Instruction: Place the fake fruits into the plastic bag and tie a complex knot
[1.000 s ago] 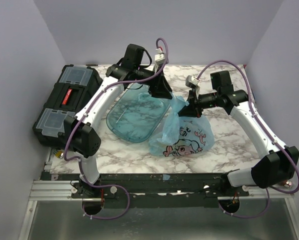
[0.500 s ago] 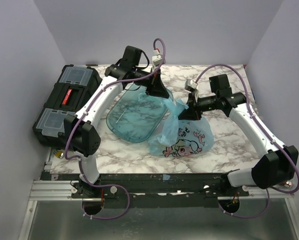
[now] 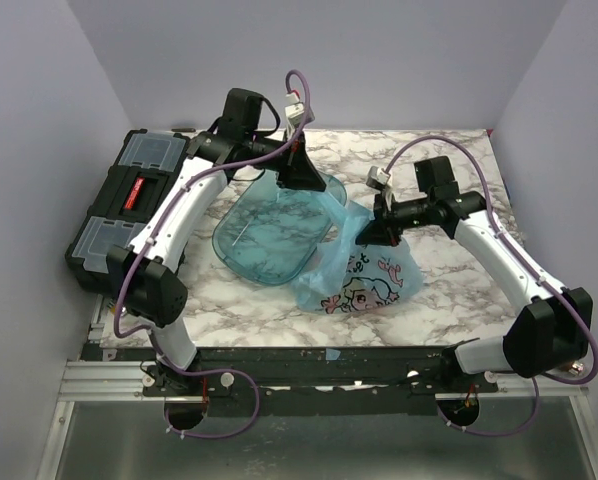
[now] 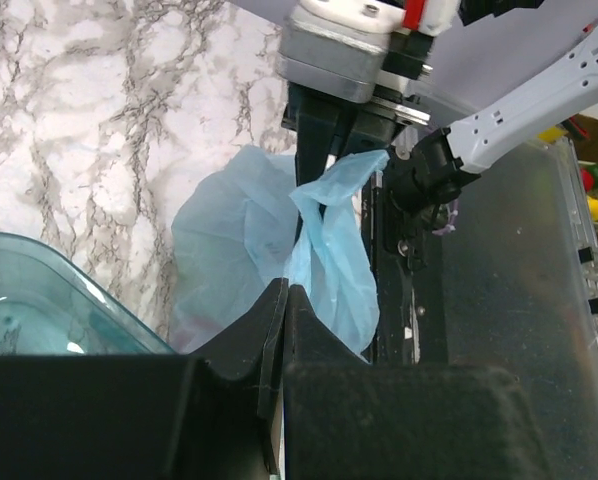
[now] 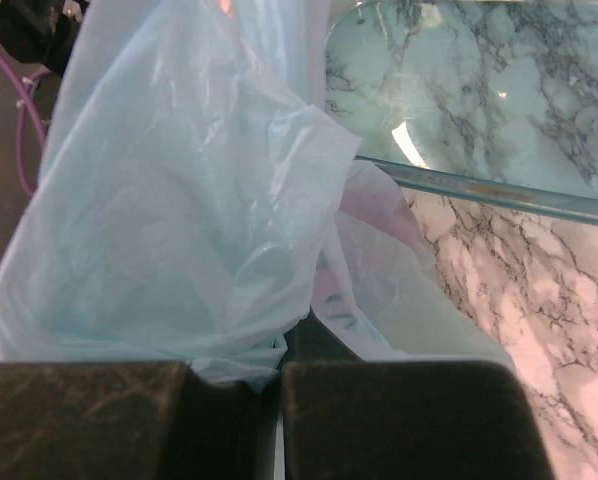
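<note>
Since loading looks done, I'm on the tying step: left gripper [image 4: 281, 292] closed, pinching the bag's film, over the tray's [image 3: 241, 250] far rim; plastic bag [image 3: 369, 285] just right of it, neck clamped in my right gripper [image 4: 327, 150].

The light-blue plastic bag [image 3: 369, 280] is lying slumped on the marble top [image 3: 449, 170], just beside the teal tray [image 3: 269, 240], with its pink-and-white cartoon print facing up. Its crinkled neck [image 3: 351, 222] is rising in a gathered fold. The film is hiding whatever is inside.
</note>
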Available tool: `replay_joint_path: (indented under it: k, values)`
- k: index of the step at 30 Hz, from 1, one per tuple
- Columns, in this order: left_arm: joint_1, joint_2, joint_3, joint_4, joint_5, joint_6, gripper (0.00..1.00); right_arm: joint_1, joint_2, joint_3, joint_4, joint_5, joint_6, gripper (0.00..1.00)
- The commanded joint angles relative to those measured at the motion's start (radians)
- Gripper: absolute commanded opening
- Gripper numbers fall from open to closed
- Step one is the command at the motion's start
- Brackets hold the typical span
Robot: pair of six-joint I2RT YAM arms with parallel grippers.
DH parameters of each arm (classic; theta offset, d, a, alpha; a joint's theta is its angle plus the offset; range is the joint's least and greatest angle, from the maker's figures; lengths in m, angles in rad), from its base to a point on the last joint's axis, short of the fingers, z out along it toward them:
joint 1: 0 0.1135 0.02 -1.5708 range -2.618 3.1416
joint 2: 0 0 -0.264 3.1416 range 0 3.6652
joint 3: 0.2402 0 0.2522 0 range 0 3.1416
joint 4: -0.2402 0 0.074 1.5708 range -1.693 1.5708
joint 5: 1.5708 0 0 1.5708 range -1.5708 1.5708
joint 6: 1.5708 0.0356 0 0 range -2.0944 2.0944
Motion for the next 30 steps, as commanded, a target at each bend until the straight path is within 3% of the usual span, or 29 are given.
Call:
replay_joint_path:
  k: [1, 2, 9, 12, 14, 17, 19, 23, 28, 30]
  values:
    - [0.0, -0.106, -0.105, 0.128, 0.037, -0.15, 0.0, 0.001, 0.014, 0.001, 0.072, 0.021, 0.112, 0.01]
    - [-0.005, -0.124, -0.133, 0.145, 0.028, -0.152, 0.0, 0.001, 0.012, 0.001, 0.08, 0.013, 0.126, 0.01]
    - [-0.004, -0.115, -0.155, 0.032, -0.053, -0.022, 0.47, 0.001, -0.012, -0.028, 0.105, 0.009, 0.138, 0.01]
    - [-0.004, -0.088, -0.147, 0.016, -0.07, 0.007, 0.52, 0.001, -0.019, -0.03, 0.111, 0.003, 0.138, 0.01]
    - [-0.004, -0.072, -0.133, 0.026, -0.062, 0.007, 0.5, 0.001, -0.02, -0.031, 0.112, 0.002, 0.136, 0.01]
    - [-0.005, -0.082, -0.121, 0.069, 0.005, -0.004, 0.16, 0.0, -0.012, -0.028, 0.112, 0.014, 0.147, 0.01]
    - [-0.004, -0.119, -0.141, 0.119, 0.05, -0.016, 0.0, 0.0, -0.002, -0.029, 0.121, 0.042, 0.172, 0.01]
    - [-0.052, -0.232, -0.237, 0.177, 0.07, 0.009, 0.0, 0.001, 0.021, -0.051, 0.24, 0.139, 0.373, 0.01]
    - [-0.241, -0.255, -0.303, 0.065, -0.147, 0.12, 0.0, 0.001, 0.034, -0.064, 0.361, 0.195, 0.661, 0.01]
    - [-0.304, -0.223, -0.309, 0.066, -0.18, 0.096, 0.0, 0.002, 0.027, -0.067, 0.386, 0.223, 0.74, 0.01]
